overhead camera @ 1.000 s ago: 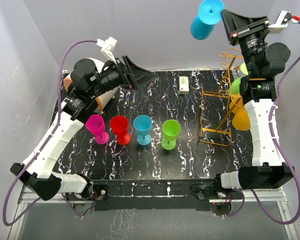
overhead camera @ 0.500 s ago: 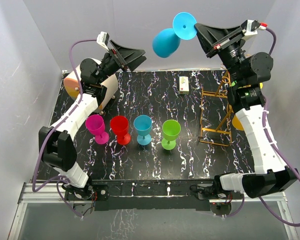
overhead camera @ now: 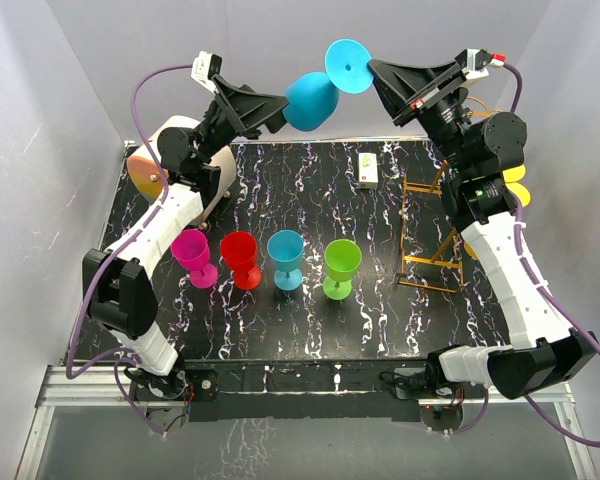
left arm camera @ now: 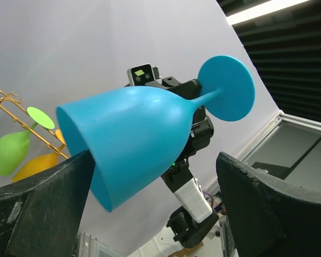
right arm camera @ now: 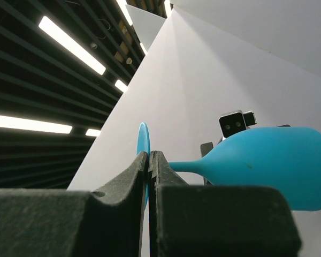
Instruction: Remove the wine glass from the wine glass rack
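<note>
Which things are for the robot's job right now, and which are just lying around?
For the job:
- blue glass, up in the air
- right end effector, pinching its foot
- left end effector, open around its bowl
- wire rack

Lying about:
- row of four standing glasses
- round drum
- small white box

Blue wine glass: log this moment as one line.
right gripper: shut on blue wine glass foot | left gripper: open, flanking bowl | wine glass rack: glass off it
</note>
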